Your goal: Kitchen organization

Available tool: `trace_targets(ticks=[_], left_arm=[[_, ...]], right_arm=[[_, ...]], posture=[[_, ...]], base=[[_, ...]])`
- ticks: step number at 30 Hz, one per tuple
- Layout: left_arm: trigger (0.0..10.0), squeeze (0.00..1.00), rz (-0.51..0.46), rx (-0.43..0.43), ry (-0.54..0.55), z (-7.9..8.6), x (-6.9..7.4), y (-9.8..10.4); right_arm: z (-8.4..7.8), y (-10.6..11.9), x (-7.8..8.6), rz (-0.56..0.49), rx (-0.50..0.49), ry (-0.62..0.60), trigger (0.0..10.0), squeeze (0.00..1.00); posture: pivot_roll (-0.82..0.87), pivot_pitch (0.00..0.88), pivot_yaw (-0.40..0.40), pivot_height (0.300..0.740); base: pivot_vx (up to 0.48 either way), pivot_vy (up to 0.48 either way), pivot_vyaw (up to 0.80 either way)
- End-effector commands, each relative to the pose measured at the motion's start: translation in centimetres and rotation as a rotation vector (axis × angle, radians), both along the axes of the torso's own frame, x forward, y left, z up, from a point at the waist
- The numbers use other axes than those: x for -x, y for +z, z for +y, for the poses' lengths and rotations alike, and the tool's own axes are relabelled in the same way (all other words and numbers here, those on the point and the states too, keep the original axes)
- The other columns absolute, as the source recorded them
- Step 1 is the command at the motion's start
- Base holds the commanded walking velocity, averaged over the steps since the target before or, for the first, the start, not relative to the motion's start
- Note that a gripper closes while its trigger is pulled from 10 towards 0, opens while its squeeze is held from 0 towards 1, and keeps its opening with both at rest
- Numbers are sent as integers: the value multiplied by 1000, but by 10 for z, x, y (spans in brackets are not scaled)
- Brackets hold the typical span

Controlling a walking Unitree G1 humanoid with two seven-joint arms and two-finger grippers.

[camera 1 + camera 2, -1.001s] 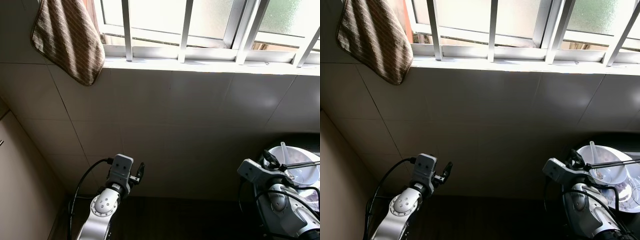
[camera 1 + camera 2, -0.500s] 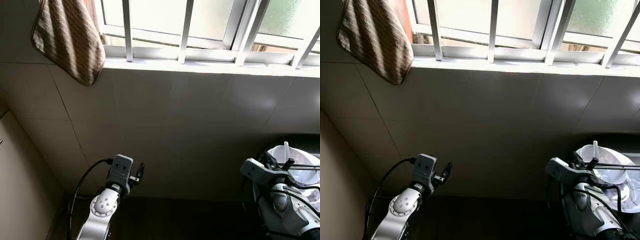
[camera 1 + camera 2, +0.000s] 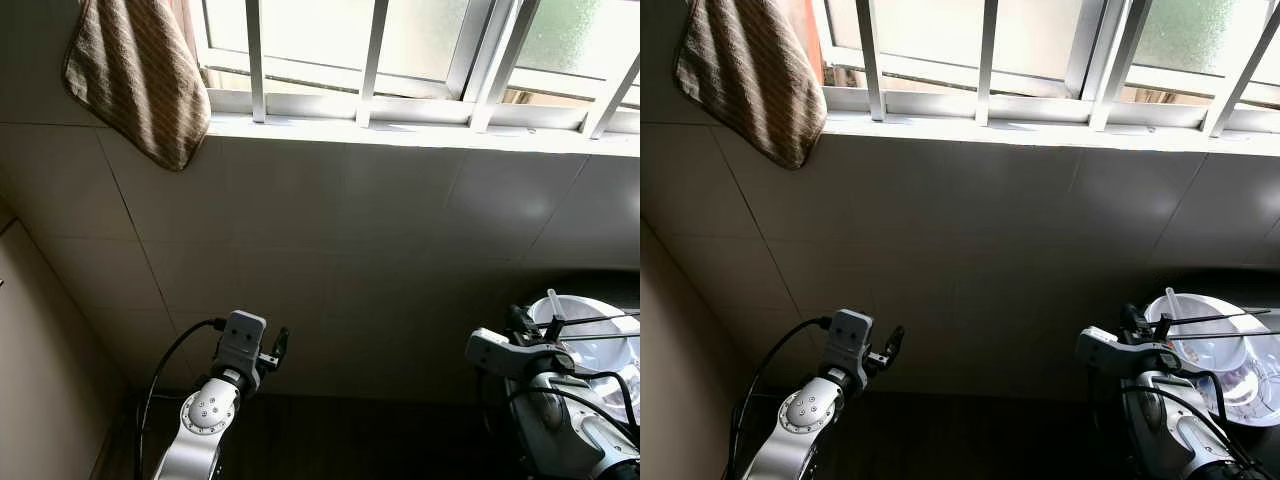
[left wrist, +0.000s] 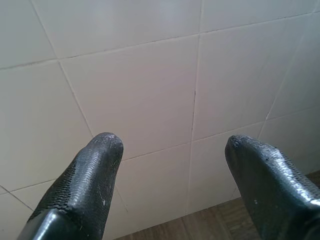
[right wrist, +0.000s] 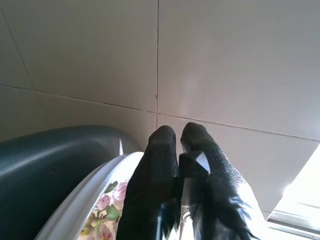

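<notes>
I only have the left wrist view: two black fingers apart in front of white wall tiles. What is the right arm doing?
Observer: The right gripper has its fingers shut on a thin metal utensil, held over a white bowl on the robot's right.
Operator: Anything in that bowl?
Observer: A white spoon stands in it, handle up, leaning on the rim.
Operator: Is the bowl on its own?
Observer: No, it sits on a plate with a pink flower pattern.
Operator: And above my tiles?
Observer: A barred window, with a striped brown cloth hanging at its left end.
</notes>
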State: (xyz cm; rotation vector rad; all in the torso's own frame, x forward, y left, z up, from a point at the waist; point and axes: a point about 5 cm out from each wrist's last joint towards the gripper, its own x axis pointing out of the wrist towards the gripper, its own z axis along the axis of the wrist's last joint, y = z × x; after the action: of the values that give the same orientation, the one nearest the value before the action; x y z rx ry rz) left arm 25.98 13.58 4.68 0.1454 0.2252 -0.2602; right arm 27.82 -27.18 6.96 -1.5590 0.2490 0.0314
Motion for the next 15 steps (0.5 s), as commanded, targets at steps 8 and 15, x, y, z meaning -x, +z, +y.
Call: trace_targets(ticks=[8,15], left_arm=[[10000,0,-12,26,6,-2,0,5],[10000,0,-11,30,6,-3,0,5]], right_arm=[[0,-3,3,16,7,5,0,0],[6,-9,3,27,-89,-22,0,0]], posture=[[-43,0,-66,740],[-42,0,-70,740]], base=[[0,0,0],[0,0,0]])
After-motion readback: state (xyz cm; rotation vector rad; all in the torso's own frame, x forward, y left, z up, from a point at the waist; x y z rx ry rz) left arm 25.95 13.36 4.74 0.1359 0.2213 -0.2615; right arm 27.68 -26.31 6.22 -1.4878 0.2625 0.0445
